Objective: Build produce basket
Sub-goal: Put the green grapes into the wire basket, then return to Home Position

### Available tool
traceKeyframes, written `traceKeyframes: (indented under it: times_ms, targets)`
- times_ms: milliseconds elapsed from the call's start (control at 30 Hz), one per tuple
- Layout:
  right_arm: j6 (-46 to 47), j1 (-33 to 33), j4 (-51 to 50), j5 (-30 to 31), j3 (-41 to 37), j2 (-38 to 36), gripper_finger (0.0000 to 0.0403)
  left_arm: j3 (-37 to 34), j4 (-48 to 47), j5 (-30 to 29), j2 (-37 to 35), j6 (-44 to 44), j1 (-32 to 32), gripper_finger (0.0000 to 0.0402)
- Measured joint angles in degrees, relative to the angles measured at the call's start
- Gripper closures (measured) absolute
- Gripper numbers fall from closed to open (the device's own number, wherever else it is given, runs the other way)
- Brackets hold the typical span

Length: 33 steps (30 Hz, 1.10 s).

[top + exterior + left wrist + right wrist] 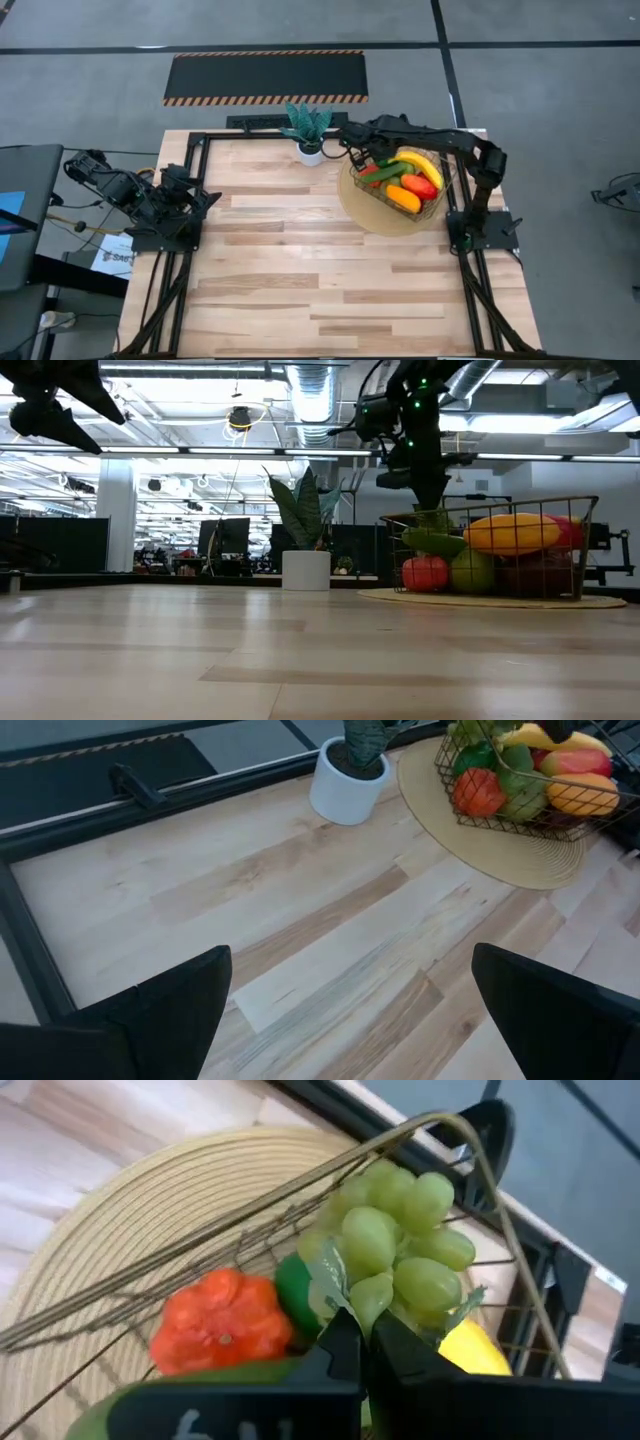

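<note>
— Right tool [362,1342] is pinching the grapes [395,1240] by their leafy stem, jaws nearly closed, so you're dangling the bunch over the basket [441,186] rim nearest the potted plant [309,130].

— And the rest?

— Banana [421,164] and peppers [404,197] are lying inside already. Left tool [350,1010] is waiting spread wide, empty, well away from the basket.

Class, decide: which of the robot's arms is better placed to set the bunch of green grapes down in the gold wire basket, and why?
The right. Its pincer is shut on the bunch of green grapes directly over the gold wire-mesh basket, while the left pincer is open, empty and across the wooden table.
</note>
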Motion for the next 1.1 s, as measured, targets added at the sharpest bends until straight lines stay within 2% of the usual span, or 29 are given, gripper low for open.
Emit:
traceKeyframes:
  times_ms: [233,500,767,900,1100]
  targets:
    - [-2.24,2.28,2.92,-1.19,0.19,-0.72,0.0357,0.0,-0.66,0.02,0.02,-0.04,0.0,0.0003]
    - [-2.54,3.66,3.32,-6.08,0.32,-0.81,0.0281,0.0,-0.63,0.0,0.0,-0.09,-0.02,0.0003]
    - [-2.48,4.43,0.34,-9.48,2.07,-1.27,0.0182,0.0,-0.61,0.0,0.0,-1.88,0.0,0.0003]
    - [-3.56,6.14,-3.07,-9.42,6.59,-5.16,0.0151,0.0,-0.43,0.0,0.0,-3.07,0.0,0.0003]
    - [-6.13,10.88,-4.78,-8.85,12.23,-16.91,0.0143,0.0,-0.28,-0.09,0.0,-6.08,0.0,0.0003]
